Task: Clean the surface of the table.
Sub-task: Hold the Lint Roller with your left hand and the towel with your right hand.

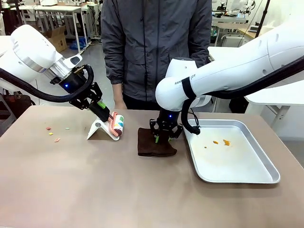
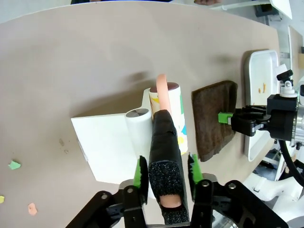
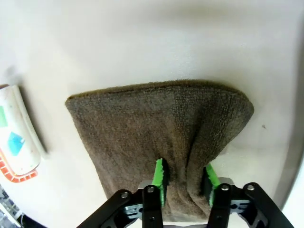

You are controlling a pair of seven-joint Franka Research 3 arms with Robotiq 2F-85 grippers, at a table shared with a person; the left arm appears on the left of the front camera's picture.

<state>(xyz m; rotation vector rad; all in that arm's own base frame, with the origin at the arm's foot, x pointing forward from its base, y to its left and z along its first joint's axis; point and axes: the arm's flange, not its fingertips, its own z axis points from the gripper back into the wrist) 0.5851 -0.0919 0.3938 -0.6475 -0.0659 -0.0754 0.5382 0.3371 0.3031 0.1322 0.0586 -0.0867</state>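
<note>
The brownish table (image 1: 95, 185) carries small coloured scraps (image 1: 52, 132) at its left. My left gripper (image 1: 101, 106) is closing on the black handle (image 2: 165, 161) of a lint roller (image 1: 117, 125), whose roll rests in a white stand (image 1: 99, 129). In the left wrist view the green pads (image 2: 141, 173) stand on both sides of that handle. My right gripper (image 1: 161, 133) is down on a dark brown cloth (image 1: 154, 144) in the table's middle. In the right wrist view a raised fold of the cloth (image 3: 156, 128) is pinched between its fingers (image 3: 159, 178).
A silver tray (image 1: 247, 178) lies at the right, close to the cloth, with a few orange crumbs (image 1: 223, 142) in it. A person in a grey jacket (image 1: 156, 47) stands at the far edge behind the roller and cloth. The front half of the table is bare.
</note>
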